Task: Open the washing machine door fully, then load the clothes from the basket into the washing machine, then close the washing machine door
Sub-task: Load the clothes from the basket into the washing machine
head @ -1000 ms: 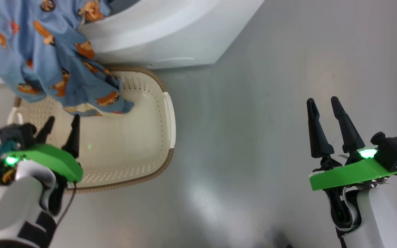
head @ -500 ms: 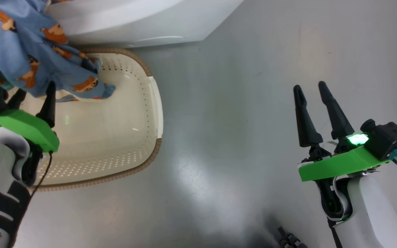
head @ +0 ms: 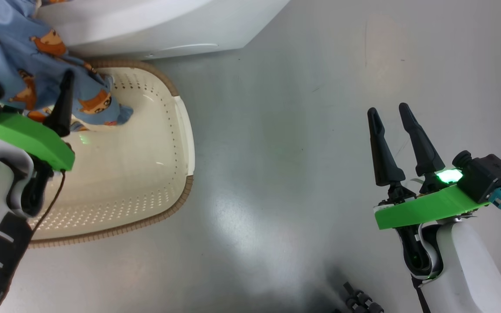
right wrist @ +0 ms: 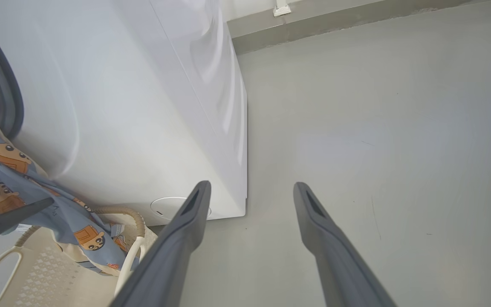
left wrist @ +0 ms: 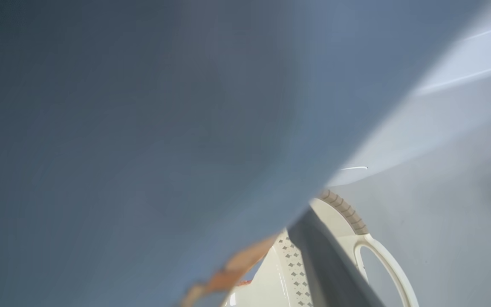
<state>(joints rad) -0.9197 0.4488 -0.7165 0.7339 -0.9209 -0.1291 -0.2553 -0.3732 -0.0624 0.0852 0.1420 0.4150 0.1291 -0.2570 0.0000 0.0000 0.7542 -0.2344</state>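
Note:
The light blue clothes (head: 20, 56) with orange cartoon animals hang from the washing machine (head: 146, 26) down into the cream basket (head: 146, 182). My left gripper (head: 41, 102) is open at the hanging fabric; one dark finger (head: 62, 104) shows and cloth covers the other. In the left wrist view the blurred blue clothes (left wrist: 143, 128) lie close over the lens beside one finger (left wrist: 326, 264). My right gripper (head: 392, 114) stands open over bare floor, holding nothing. The right wrist view shows the washing machine (right wrist: 122, 106), its grey seal (right wrist: 2, 98) and the clothes (right wrist: 11, 179). The washing machine door is out of view.
Grey floor (head: 298, 130) stretches to the right of the basket and the machine. A skirting strip (right wrist: 356, 21) runs along the far wall. A small dark object (head: 359, 301) lies at the bottom edge of the head view. The basket's white handle (left wrist: 382, 264) sits by the machine's foot.
The head camera has shifted, sliding the scene left and up. My left gripper has moved from over the basket into the hanging clothes. The right gripper keeps its pose.

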